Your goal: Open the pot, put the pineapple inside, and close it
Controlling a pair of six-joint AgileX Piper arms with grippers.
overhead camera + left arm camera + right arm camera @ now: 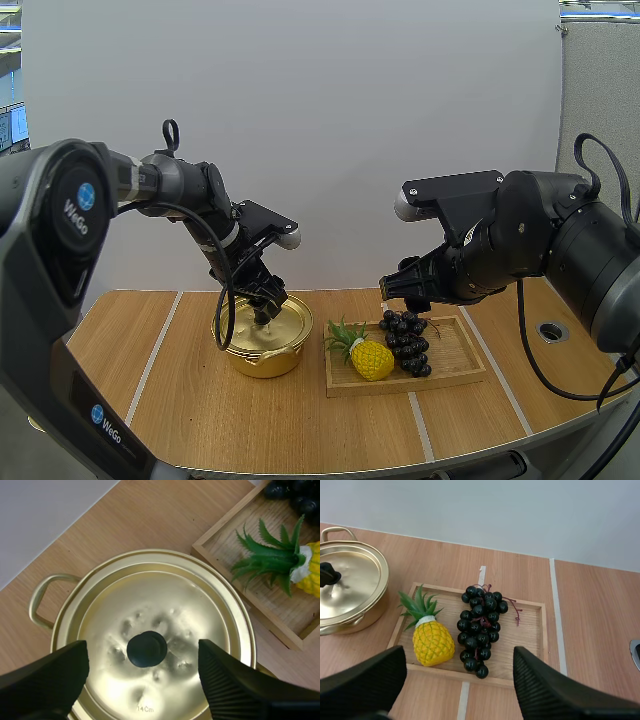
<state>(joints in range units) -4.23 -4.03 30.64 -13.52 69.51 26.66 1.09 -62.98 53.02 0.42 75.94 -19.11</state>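
A golden pot (264, 343) stands on the table with its lid (155, 645) on; the lid's black knob (146, 649) lies between the spread fingers of my left gripper (263, 312), which hovers open just above it. The yellow pineapple (366, 355) with green leaves lies in the wooden tray (455, 372) to the pot's right, also seen as the pineapple (431, 639) beside the grapes. My right gripper (408, 292) hangs open above the tray's far edge, holding nothing.
A bunch of dark grapes (481, 627) lies in the tray (530, 645) right of the pineapple. A round metal hole (551, 330) sits in the table at the right. White tape lines (157, 350) cross the wooden tabletop.
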